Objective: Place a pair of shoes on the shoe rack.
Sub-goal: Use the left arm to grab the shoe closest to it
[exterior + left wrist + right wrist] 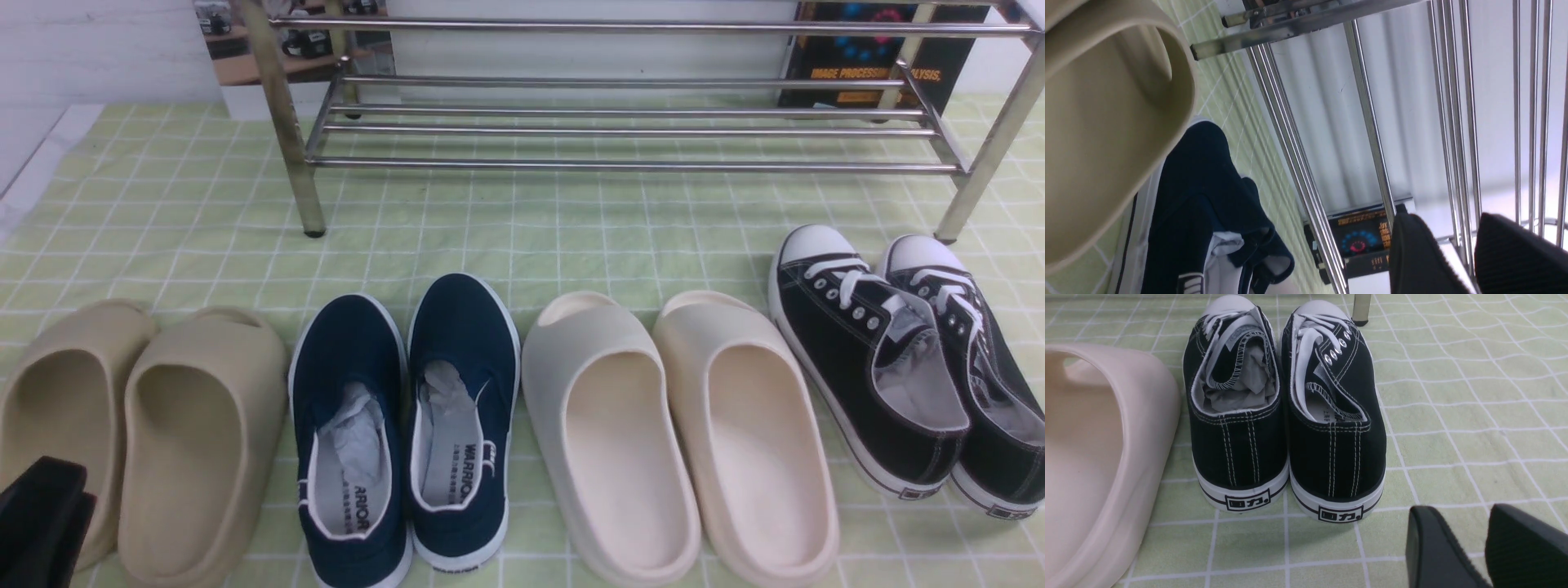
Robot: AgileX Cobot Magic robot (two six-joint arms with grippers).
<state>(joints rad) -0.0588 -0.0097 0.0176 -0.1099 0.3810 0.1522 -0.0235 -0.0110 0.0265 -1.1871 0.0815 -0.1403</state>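
Navy shoes [384, 359] holding paper [359, 441], before steel rack [637, 166], left tool [1453, 228], right tool [1461, 522] both parted

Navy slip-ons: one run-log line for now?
phase: pre-grasp | navy-blue canvas slip-on shoes: side by side on green checked cloth | silver metal-tube shoe rack: no shoes on visible shelves | left gripper: open, empty | right gripper: open, empty

Soft, even light is coming from above, throwing faint shadows onto the pale green checked cloth [163, 212] beside the black lace-up canvas sneakers [890, 367]. Glare streaks are running along the shiny silver metal-tube rack [637, 166]. The front view is looking slightly hazy. Near the left wrist lens the beige foam slide [1106, 122] is blurring and the white wall [1404, 102] is washing out; the black fingers [1425, 253] of the left gripper [1447, 220] and right gripper [1457, 508] are sitting out of focus.
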